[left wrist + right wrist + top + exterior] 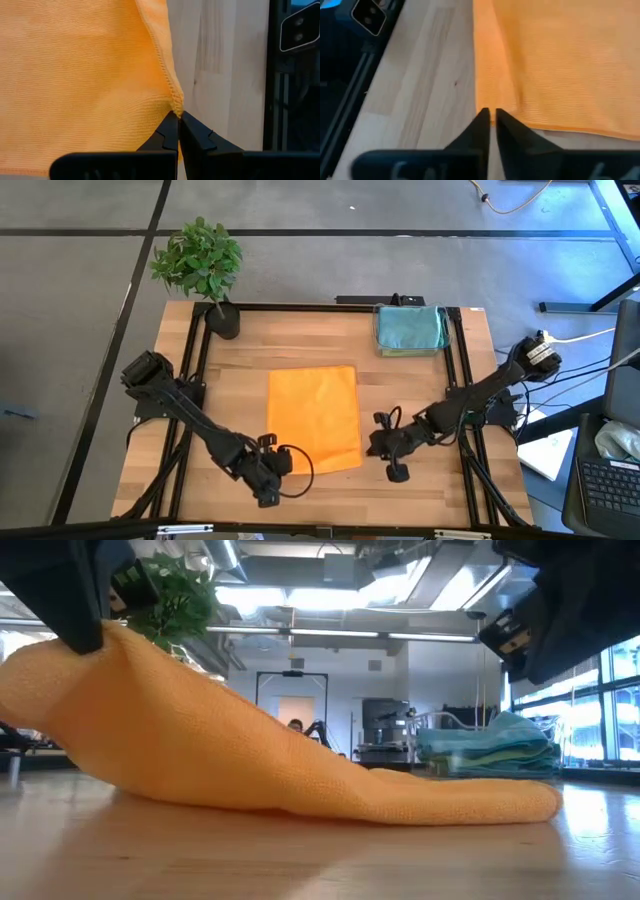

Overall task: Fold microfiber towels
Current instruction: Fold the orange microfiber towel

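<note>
Two grippers sat at the near corners of the orange towel [315, 418], spread mid-table — our left gripper [178, 120] pinched its corner, the right gripper [490, 116] showed a slit beside its corner, grip uncertain. We judged a fold underway; next, both corners should travel to the far edge, short of the folded towels [410, 330].

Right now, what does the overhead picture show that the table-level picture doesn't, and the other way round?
Only the high view shows both arms whole and the potted plant's pot. Only the low view shows one corner of the towel lifted off the table, plus the room behind. Both show the orange towel and the stack of folded towels.
</note>
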{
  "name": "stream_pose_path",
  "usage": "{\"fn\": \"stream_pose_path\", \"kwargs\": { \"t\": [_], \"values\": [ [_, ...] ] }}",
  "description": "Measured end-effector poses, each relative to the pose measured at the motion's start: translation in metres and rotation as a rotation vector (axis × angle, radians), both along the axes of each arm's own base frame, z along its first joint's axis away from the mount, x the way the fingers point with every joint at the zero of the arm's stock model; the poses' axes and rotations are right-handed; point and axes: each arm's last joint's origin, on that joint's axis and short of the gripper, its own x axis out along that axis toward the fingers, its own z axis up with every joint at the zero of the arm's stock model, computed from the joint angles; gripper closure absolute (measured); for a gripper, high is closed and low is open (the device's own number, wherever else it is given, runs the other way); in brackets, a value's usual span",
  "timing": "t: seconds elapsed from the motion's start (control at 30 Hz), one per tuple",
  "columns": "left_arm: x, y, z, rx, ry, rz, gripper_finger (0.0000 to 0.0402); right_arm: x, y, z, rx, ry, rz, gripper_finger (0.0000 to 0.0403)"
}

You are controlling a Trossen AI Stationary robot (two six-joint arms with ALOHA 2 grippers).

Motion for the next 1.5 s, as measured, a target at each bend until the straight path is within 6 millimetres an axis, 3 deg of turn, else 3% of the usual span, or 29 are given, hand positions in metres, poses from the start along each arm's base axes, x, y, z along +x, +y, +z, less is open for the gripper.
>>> {"fn": "stream_pose_path", "kwargs": {
  "t": [0.2,0.33,0.43,0.53,0.63,0.8,1.07,1.33,1.5],
  "values": [
    [0.0,-0.001,0.0,-0.004,-0.005,-0.004,0.0401,0.015,0.005,-0.025,0.006,0.017,-0.048,0.026],
    [-0.001,-0.004,0.001,-0.005,-0.02,-0.01,0.0401,0.04,0.005,-0.044,-0.032,-0.125,-0.005,0.018],
    [0.0,-0.003,0.001,0.016,-0.033,-0.006,0.0401,0.065,0.003,-0.05,-0.04,-0.222,0.032,0.0148],
    [0.0,-0.002,0.001,0.049,-0.054,-0.003,0.0401,0.092,0.0,-0.052,-0.014,-0.219,0.063,0.0141],
    [-0.001,-0.003,0.001,0.061,-0.062,-0.003,0.0401,0.113,-0.005,-0.058,0.038,-0.155,0.105,0.0152],
    [-0.006,-0.009,0.001,0.075,-0.067,-0.018,0.0401,0.125,-0.009,-0.074,0.041,-0.052,0.179,0.0188],
    [-0.016,-0.021,0.001,0.082,-0.079,-0.042,0.0401,0.113,-0.014,-0.067,-0.012,0.059,0.218,0.0271],
    [-0.017,-0.02,0.001,0.079,-0.071,-0.025,0.0401,0.097,-0.009,-0.058,-0.037,0.158,0.249,0.0356],
    [-0.016,-0.018,0.001,0.08,-0.063,-0.015,0.0401,0.091,0.0,-0.057,-0.043,0.182,0.275,0.0387]
  ]
}}
